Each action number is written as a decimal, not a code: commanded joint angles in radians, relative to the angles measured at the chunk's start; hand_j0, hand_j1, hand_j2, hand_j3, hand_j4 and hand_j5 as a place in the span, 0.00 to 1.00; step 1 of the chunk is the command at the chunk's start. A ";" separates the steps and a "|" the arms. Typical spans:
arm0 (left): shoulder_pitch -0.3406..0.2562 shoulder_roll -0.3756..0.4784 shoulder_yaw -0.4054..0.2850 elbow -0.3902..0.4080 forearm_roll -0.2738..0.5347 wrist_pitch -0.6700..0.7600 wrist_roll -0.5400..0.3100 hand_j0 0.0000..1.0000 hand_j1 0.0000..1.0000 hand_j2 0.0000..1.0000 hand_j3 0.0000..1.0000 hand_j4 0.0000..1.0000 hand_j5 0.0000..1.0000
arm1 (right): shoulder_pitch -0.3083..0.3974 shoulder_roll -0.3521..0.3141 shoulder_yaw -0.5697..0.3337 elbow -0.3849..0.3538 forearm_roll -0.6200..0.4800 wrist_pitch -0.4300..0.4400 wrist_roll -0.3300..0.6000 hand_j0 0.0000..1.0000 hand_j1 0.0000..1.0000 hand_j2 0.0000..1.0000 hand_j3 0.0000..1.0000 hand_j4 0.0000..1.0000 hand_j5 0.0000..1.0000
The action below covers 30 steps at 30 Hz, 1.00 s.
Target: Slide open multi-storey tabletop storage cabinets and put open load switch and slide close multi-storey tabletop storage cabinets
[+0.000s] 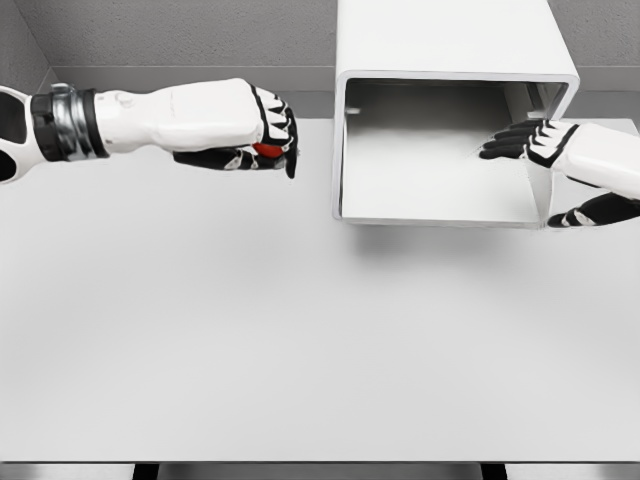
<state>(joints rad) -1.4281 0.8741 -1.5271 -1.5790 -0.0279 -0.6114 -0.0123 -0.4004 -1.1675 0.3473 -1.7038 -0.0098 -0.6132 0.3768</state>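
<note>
Your cabinet drawer [440,190] at one o'clock on the table [300,350] is already open. Your left robot hand [262,140], at eleven o'clock, grips the red switch [268,151]; the right robot hand [545,170], fingers spread, rests on the drawer. Placing and closing remain.

The left hand [245,130] is curled with fingers closed, arm level; the right hand [560,160] has its fingers extended.
</note>
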 commanded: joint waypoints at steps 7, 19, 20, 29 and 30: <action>-0.032 -0.046 0.002 -0.009 0.023 0.001 0.002 0.46 0.46 0.46 0.46 0.46 0.46 | 0.037 -0.288 0.012 -0.016 -0.033 0.002 -0.292 1.00 1.00 1.00 1.00 1.00 1.00; -0.049 -0.132 0.015 -0.003 0.022 0.001 0.002 0.46 0.46 0.46 0.46 0.46 0.46 | -0.089 -0.070 0.217 -0.016 -0.033 0.002 -0.027 0.99 0.99 0.99 0.99 0.99 0.99; -0.049 -0.135 0.015 -0.003 0.022 0.001 0.002 0.46 0.46 0.46 0.46 0.46 0.46 | -0.095 -0.066 0.219 -0.016 -0.035 0.002 -0.029 0.99 0.99 0.99 0.99 0.99 0.99; -0.060 -0.216 0.013 0.025 0.013 0.001 0.002 0.46 0.46 0.46 0.46 0.46 0.46 | -0.160 -0.026 0.328 -0.014 -0.036 0.002 -0.075 1.00 1.00 1.00 1.00 1.00 1.00; -0.061 -0.222 0.011 0.034 0.013 0.001 0.002 0.46 0.46 0.46 0.46 0.46 0.46 | -0.160 -0.003 0.332 -0.011 -0.038 0.002 -0.073 1.00 1.00 1.00 1.00 1.00 1.00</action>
<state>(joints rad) -1.4880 0.6685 -1.5161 -1.5556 -0.0188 -0.6114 -0.0121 -0.5630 -1.1933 0.6686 -1.7176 -0.0393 -0.6125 0.3091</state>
